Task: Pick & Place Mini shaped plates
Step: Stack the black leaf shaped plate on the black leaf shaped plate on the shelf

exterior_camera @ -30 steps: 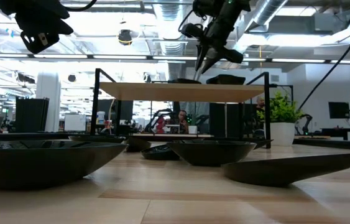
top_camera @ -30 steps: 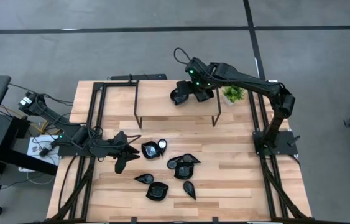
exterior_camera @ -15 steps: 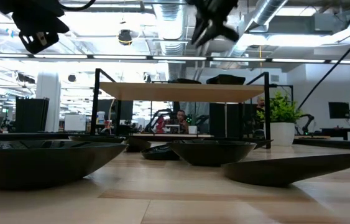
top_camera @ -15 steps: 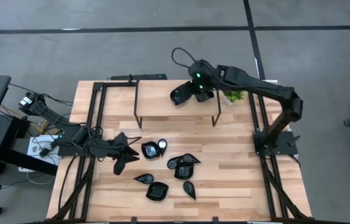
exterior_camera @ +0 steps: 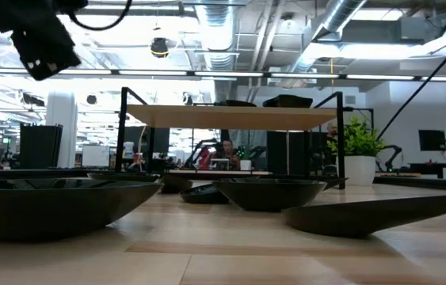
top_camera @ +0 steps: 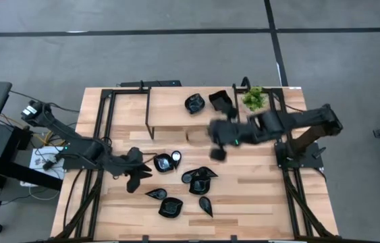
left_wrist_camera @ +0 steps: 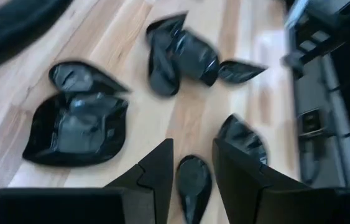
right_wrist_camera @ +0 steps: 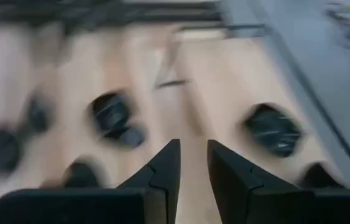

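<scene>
Lying crowded on the table (top_camera: 257,202) are eight mini shaped plates (top_camera: 196,182), several touching; two more (top_camera: 194,103) sit on the raised shelf (top_camera: 169,115). A teardrop plate (left_wrist_camera: 193,183) is seen directly ahead of the left gripper (left_wrist_camera: 192,171), whose fingers are parted narrowly and empty. Neighbouring plates could be nudged or stacked wrongly if it descends off-centre. The right gripper (top_camera: 218,153), narrowly parted and empty, hangs over the cluster's far edge; both arms could collide there.
</scene>
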You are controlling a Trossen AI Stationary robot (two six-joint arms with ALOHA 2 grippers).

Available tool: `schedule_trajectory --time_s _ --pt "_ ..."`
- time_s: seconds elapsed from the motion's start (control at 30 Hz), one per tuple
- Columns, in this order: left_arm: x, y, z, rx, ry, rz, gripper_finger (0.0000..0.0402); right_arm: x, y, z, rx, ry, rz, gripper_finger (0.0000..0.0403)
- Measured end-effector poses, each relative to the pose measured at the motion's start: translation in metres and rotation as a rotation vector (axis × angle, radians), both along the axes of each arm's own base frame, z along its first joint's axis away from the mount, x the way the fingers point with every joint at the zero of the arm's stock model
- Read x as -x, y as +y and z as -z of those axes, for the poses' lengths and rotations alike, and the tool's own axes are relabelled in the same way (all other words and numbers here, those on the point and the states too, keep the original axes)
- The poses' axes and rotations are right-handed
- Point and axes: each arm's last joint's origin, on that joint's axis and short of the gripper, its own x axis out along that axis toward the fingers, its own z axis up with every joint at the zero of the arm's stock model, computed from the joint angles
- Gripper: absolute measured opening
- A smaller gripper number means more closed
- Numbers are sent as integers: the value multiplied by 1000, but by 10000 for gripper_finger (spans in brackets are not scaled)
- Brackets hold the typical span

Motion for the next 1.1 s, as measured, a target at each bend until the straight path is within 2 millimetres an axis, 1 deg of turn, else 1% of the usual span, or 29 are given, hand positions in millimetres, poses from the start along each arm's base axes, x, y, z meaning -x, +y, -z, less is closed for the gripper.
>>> schedule_trajectory --time_s 0.07,0.13,0.3,0.4,0.5,0.57,0.67,0.73,0.8,0.9,1.0,1.1 --pt "-5 -3 9 -13 43 -10 113 3 19 5 -29 41 -77 75" --pt "-9 -6 19 -18 91 -29 113 4 36 11 -49 67 -115 75" --pt "-18 -13 41 -38 200 -25 113 -4 70 30 -57 105 -157 75" --pt "-21 -15 50 -61 237 -26 113 -16 83 47 -40 124 -139 75" --pt "-22 -16 57 -104 261 -2 113 -30 89 63 -31 148 -121 75" --pt "-23 -16 59 -147 266 37 113 -35 92 72 -29 163 -110 75" --pt "-23 -16 60 -228 257 108 113 -39 95 79 -35 180 -93 75" --pt "-24 -15 59 -279 242 125 113 -37 97 79 -35 172 -89 75" --pt "-26 -16 58 -310 209 133 113 -34 99 73 -23 139 -87 75" --pt "-30 -18 54 -315 148 145 113 -22 101 60 74 99 -110 75" --pt "-33 -18 52 -333 114 160 113 -6 97 43 166 63 -122 75" --pt "-35 -15 52 -343 115 152 113 8 84 25 210 32 -111 75"
